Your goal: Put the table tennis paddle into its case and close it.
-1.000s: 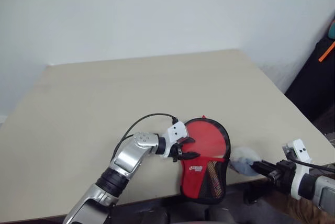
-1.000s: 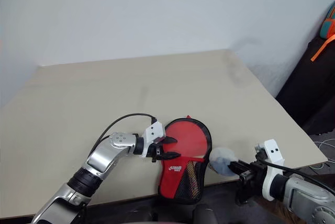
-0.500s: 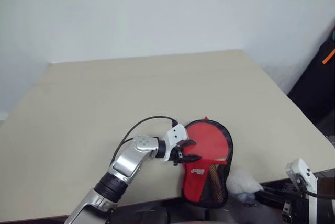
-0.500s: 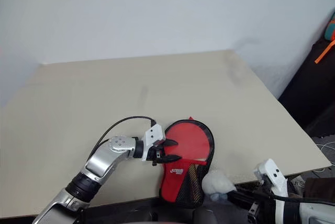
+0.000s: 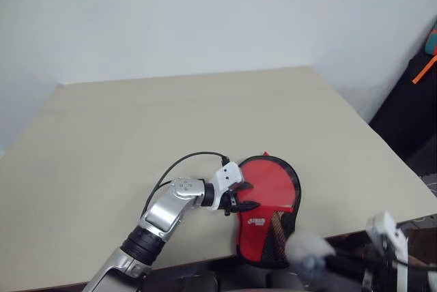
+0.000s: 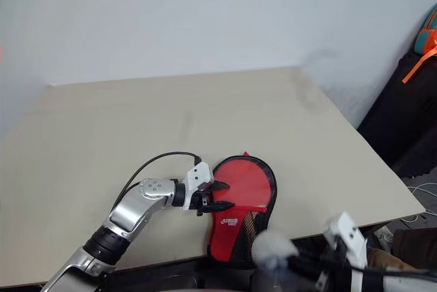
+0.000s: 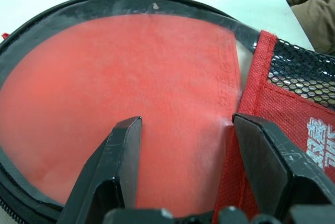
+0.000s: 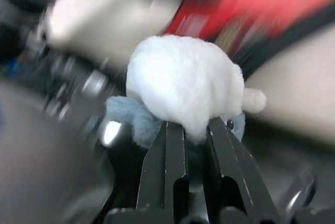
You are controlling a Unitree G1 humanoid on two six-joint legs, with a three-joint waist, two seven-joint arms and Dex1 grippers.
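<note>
My left pincer point(image 5: 240, 196) rests on the beige surface point(image 5: 136, 128) at the left rim of the case point(image 5: 270, 251), its two black fingers point(image 7: 112, 171) spread apart and laid against the clear half without gripping it. The case lies near the surface's front edge, its mesh-and-logo end hanging slightly over that edge. The table tennis paddle point(image 5: 273, 183) sits inside it, red face showing through the clear cover. To the right, beyond the front edge and below the case, my right pincer point(image 8: 191, 135) is clamped tight on a fluffy white and grey-blue toy point(image 5: 304, 250).
</note>
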